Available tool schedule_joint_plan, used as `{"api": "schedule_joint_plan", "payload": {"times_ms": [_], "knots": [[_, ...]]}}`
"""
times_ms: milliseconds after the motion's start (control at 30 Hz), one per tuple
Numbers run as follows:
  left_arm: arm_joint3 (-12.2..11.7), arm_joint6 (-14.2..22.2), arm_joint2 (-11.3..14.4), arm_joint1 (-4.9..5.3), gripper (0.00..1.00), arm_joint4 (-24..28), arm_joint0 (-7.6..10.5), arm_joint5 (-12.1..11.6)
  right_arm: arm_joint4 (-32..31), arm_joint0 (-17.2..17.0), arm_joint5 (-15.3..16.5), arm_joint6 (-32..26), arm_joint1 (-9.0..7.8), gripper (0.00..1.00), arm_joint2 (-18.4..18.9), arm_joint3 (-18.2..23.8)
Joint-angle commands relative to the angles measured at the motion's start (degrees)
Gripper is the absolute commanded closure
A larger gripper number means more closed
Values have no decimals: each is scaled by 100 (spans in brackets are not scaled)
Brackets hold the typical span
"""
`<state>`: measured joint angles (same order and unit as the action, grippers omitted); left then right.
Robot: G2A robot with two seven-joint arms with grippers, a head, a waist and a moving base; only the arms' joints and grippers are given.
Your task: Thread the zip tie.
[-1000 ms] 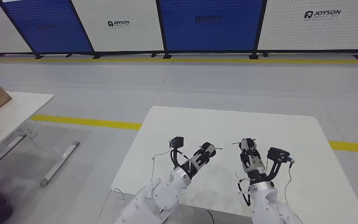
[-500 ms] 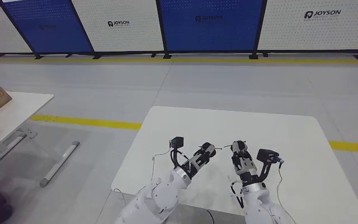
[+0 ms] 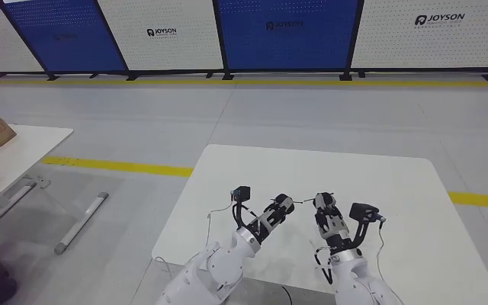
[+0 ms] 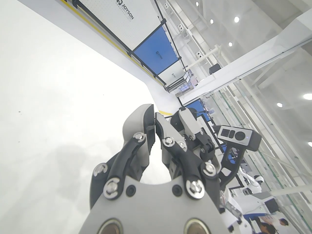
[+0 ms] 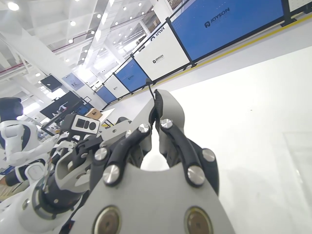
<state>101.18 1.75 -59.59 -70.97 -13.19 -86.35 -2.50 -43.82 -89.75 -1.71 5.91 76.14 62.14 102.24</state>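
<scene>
- Above the white table (image 3: pixel 381 175), the right gripper (image 5: pixel 157 101) pinches the black zip tie (image 5: pixel 150 86), end poking out, ready to thread.
- Close by, the left gripper (image 4: pixel 155 120) hangs, fingers pressed together, maybe to meet it.

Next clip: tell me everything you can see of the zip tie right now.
The zip tie is a thin black plastic strip. A short, slightly bent end with a small thickening at its tip pokes out past the fingertips of the grey right gripper, whose ribbed pads are shut on it. In the top view it shows as a fine dark line running toward the left gripper, above the white table. Whether the left gripper grips the other end cannot be told.
</scene>
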Motion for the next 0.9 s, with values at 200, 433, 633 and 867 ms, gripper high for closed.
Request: {"api": "schedule_joint_plan", "payload": {"times_ms": [200, 433, 633, 867], "knots": [[0, 0, 0, 0, 100, 0, 0, 0, 1, 19, -1, -76, 18, 100, 10, -85], [0, 0, 0, 0, 100, 0, 0, 0, 30, 18, -25, -11, 32, 100, 36, -71], [0, 0, 0, 0, 100, 0, 0, 0, 23, 16, -18, -22, 32, 100, 44, -72], [0, 0, 0, 0, 100, 0, 0, 0, -104, -33, 13, -133, 30, 100, 53, -1]]}}
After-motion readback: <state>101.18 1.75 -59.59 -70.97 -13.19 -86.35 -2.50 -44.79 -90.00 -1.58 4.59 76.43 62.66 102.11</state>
